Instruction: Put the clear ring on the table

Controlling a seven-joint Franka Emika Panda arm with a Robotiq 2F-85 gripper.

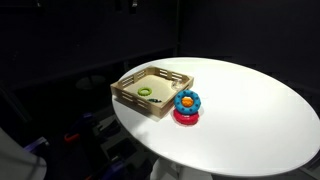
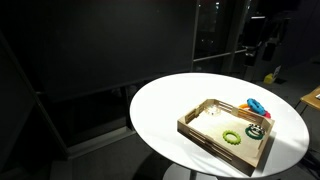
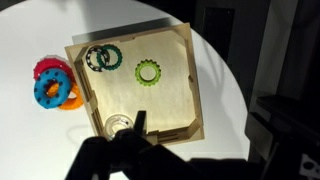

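Observation:
The clear ring (image 3: 118, 124) lies inside the wooden tray (image 3: 192, 90), near the tray corner closest to the wrist camera, and shows only as a faint pale outline. I can faintly make it out in the exterior views. The white round table (image 1: 250, 120) (image 2: 165, 110) carries the tray. My gripper (image 3: 115, 135) hangs high above the tray, a dark shape at the bottom of the wrist view. One finger shows beside the clear ring, well above it. The jaws look open and empty. The arm (image 2: 262, 38) shows above the table's far side.
A green ring (image 3: 148, 72) (image 1: 146, 92) (image 2: 232, 137) and a dark green ring (image 3: 102, 58) also lie in the tray. A blue, orange and red ring stack (image 3: 52, 84) (image 1: 186, 104) (image 2: 256, 107) stands on the table beside the tray. Darkness surrounds the table.

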